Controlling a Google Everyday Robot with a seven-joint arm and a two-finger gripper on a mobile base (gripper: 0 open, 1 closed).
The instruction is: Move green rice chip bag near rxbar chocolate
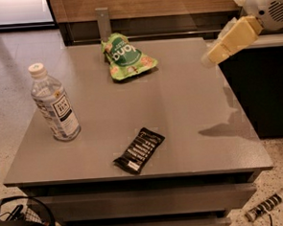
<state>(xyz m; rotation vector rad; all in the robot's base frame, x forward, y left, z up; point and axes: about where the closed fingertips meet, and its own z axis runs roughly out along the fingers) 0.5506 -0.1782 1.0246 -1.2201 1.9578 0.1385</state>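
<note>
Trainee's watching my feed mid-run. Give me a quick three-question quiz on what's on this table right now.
1. True or false: the gripper, raised at the far right of the table, touches the green rice chip bag.
2. What stands at the table's left side? A) a water bottle B) a mug C) a bowl
3. Fill in: the rxbar chocolate lies near the table's ____ edge.
Key: 1 false, the green rice chip bag lies apart from it at the back; 2 A; 3 front.
</note>
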